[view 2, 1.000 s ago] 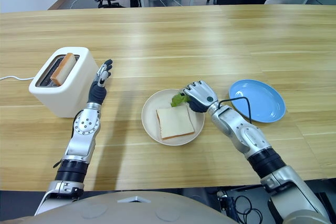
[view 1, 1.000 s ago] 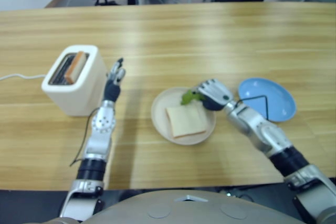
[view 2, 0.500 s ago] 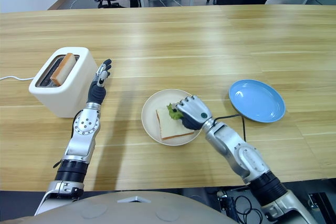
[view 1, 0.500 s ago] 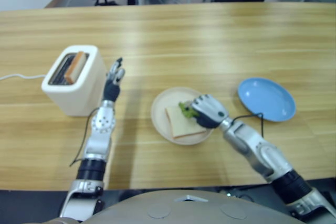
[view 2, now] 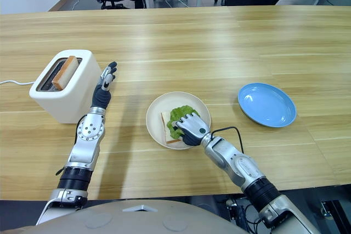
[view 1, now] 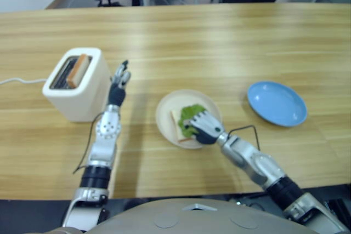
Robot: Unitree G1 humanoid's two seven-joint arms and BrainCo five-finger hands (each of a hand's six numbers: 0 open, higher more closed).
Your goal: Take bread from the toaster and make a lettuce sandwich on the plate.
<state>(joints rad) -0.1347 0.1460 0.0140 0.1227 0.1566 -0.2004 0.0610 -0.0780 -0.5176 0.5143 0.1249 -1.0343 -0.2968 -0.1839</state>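
1. Since a second ago the right hand (view 2: 189, 128) has come in from the plate's (view 2: 156, 108) far right rim to the middle, carrying the lettuce (view 2: 178, 114) with it; the leaf, then a small bunch at the rim, now lies spread over the bread (view 2: 165, 126).
2. Its fingers curl down onto the lettuce and hold it against the bread, probably so the leaf settles flat and does not spring up or slide off when let go.
3. Bread and lettuce sit in the middle of the plate, where a top slice can be stacked on them.
4. That second slice (view 2: 65, 72) stands upright in the toaster (view 2: 57, 94), at the left of the table (view 2: 230, 42), sticking out above the slot where it is easy to pinch.
5. Left hand (view 2: 104, 89) has not moved: it lies just right of the toaster with straight fingers, holding nothing, likely parked there for the slice.
6. Blue plate (view 2: 267, 105) lies bare, well right of the sandwich; I judge the lettuce came from it.
7. Filling is nearly done; top slice not yet fetched.
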